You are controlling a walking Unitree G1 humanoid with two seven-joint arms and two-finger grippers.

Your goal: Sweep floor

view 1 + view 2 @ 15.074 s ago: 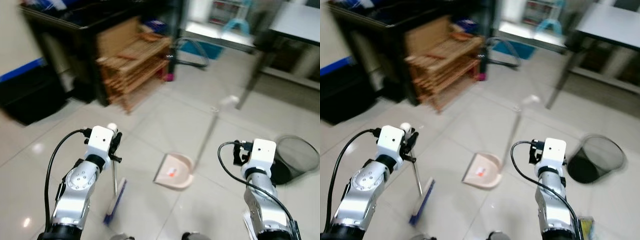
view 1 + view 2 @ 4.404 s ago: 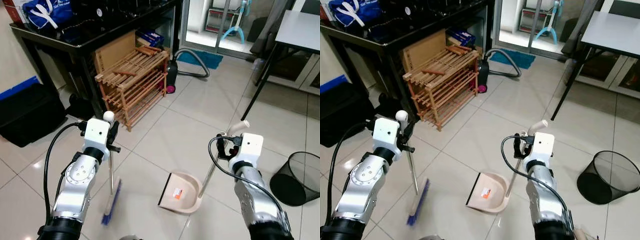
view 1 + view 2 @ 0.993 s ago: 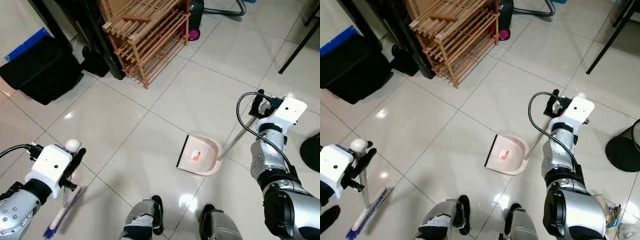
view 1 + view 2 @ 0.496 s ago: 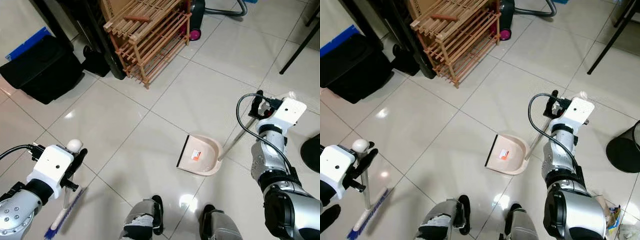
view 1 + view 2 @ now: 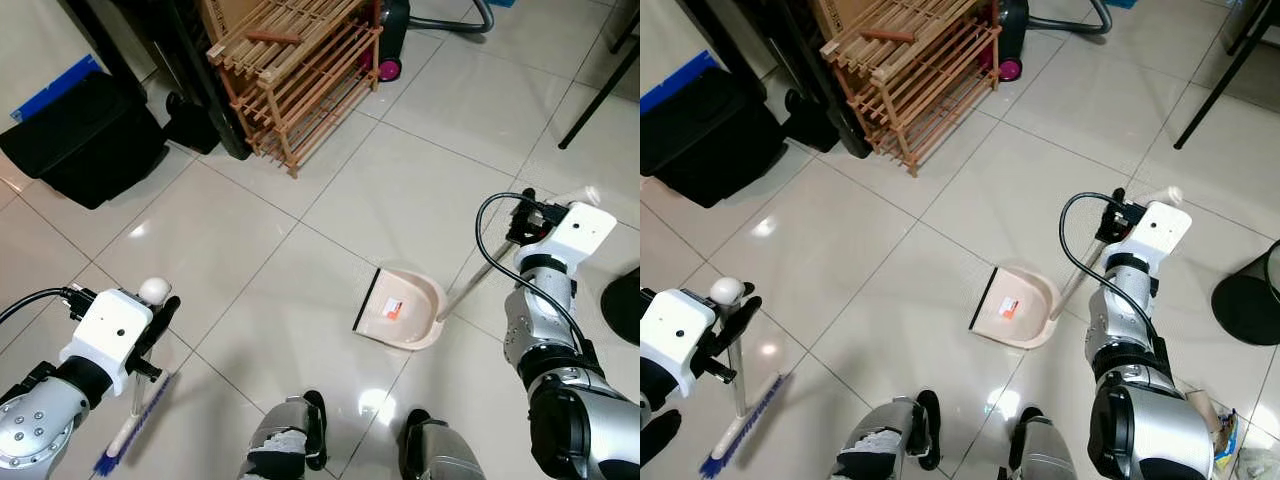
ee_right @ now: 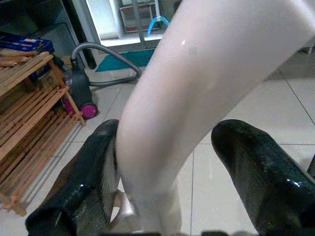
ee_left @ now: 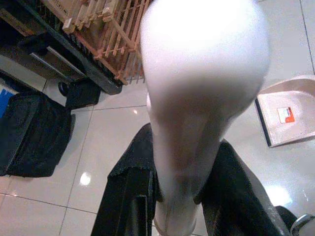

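The broom (image 5: 135, 420) stands at about 7 o'clock in the head view, its blue bristles on the tiled floor (image 5: 250, 250) and its white knob at the top. The left gripper (image 7: 179, 196) has its jaws pinching the broom's handle just below the knob. The dustpan (image 5: 400, 308) lies flat on the floor near the middle, toward 5 o'clock, with an orange label inside and its long handle rising toward 3 o'clock. The right gripper (image 6: 162, 187) has its jaws open around that handle near its top. The robot's feet (image 5: 290, 445) show at 6 o'clock. A wooden rack (image 5: 290, 75) stands at 12 o'clock, a black bag (image 5: 85, 135) at 10 o'clock, and a vacuum (image 5: 1015, 25) beyond the rack at 1 o'clock.
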